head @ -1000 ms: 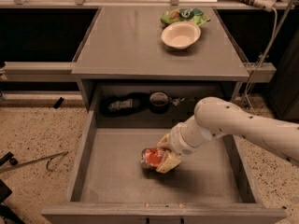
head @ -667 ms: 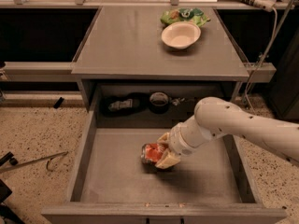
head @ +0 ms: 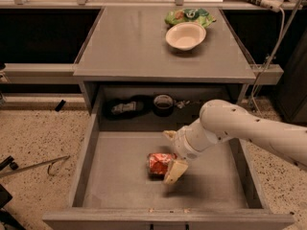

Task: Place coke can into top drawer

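**A:** The grey tabletop (head: 134, 47) carries a white bowl (head: 185, 35) and a green chip bag (head: 189, 17) near its far edge. Below it the top drawer (head: 115, 176) stands pulled well out. Where is the coke can?

**B:** The coke can (head: 159, 164) is on the drawer's floor, about midway between the side walls and a little toward the front panel. It lies on its side, and its long axis seems to run roughly across the drawer, from one side wall toward the other.

**A:** And the gripper?

**B:** The gripper (head: 171, 153) is down inside the drawer, just to the right of the can. Its fingers (head: 176, 171) look spread. The far one stands clear of the can, and the near one rests against the can's right end. As far as one can judge, nothing pinches the can.

**A:** So what does the coming move turn on?

**B:** The can lies left of the wrist and low. A withdrawal would likely go up and to the right, away from the can, taking care that the near finger does not drag or roll it.

**A:** How is the arm posed?

**B:** The white arm (head: 249, 131) comes in from the right, above the drawer's right wall. It bends at a rounded joint, and the wrist slants down and leftward toward the floor.
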Controlling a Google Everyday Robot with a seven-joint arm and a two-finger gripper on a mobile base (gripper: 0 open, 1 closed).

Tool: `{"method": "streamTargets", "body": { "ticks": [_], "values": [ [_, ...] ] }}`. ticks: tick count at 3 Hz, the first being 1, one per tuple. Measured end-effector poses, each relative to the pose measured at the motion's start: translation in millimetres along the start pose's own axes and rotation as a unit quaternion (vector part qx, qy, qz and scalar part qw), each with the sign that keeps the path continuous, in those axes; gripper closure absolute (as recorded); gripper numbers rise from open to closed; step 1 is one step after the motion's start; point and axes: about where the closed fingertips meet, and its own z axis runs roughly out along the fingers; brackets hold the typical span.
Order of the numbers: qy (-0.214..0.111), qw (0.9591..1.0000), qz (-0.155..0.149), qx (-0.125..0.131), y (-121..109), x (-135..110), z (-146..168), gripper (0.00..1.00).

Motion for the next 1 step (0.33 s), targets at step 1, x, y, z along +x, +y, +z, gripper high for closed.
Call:
{"method": "streamTargets", "body": {
  "ticks": [1],
  "values": [
    [0.0, 1.0, 0.0, 0.0, 0.0, 0.0, 0.0, 0.0]
  ]
}}
